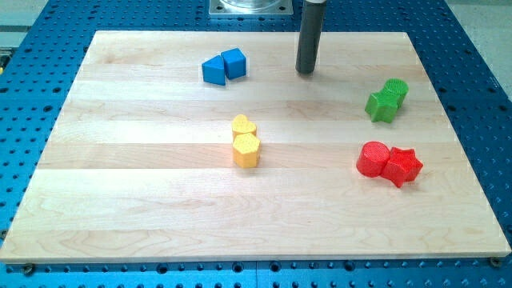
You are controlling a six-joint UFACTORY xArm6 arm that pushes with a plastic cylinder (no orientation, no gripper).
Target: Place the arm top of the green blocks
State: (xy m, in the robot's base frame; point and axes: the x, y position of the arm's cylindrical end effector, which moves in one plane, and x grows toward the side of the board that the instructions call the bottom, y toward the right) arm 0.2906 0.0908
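Two green blocks touch each other at the view's right: a green star and a green cylinder just above and to the right of it. My tip rests on the wooden board near the view's top, left of the green blocks and somewhat above them, with a clear gap between. It touches no block.
A blue triangle and a blue cube sit together left of my tip. Two yellow blocks stand at the middle. A red cylinder and a red star lie below the green blocks.
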